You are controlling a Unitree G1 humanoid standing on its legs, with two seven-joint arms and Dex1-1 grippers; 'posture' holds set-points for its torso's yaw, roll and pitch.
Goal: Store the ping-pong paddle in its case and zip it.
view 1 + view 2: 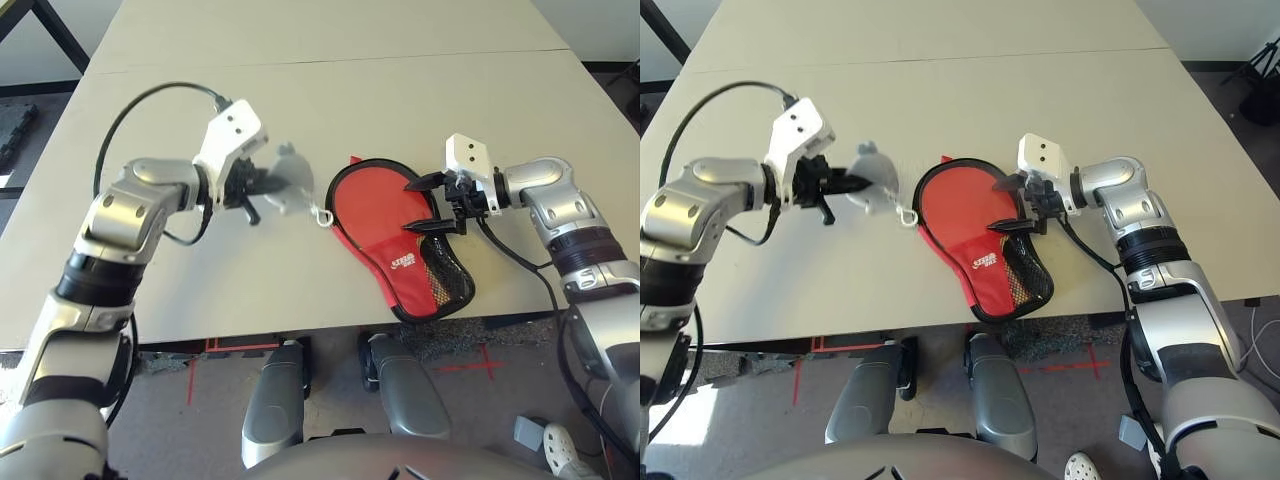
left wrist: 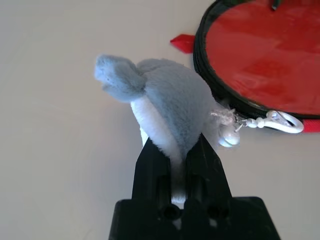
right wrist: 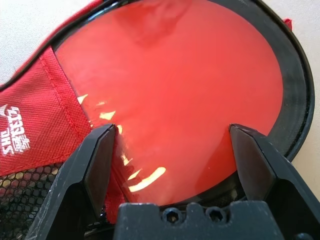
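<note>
Two tools in play here. The left tool [image 2: 175, 150] is clamped on a grey plush charm [image 2: 160, 102] with a white clasp beside the case [image 1: 400, 265]. That case lies red side up near the desk's [image 1: 300, 90] front edge, the ping-pong paddle's [image 3: 180, 85] red face showing inside. The right tool [image 3: 175, 150] hangs spread wide over it.

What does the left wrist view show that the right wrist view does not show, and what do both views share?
Left wrist view alone: the left gripper shut on a grey plush charm, with a white clasp beside the case. Right wrist view alone: the right gripper open over the paddle, plus the case's white logo and mesh pocket. Both: the ping-pong paddle, the case and the table.
</note>
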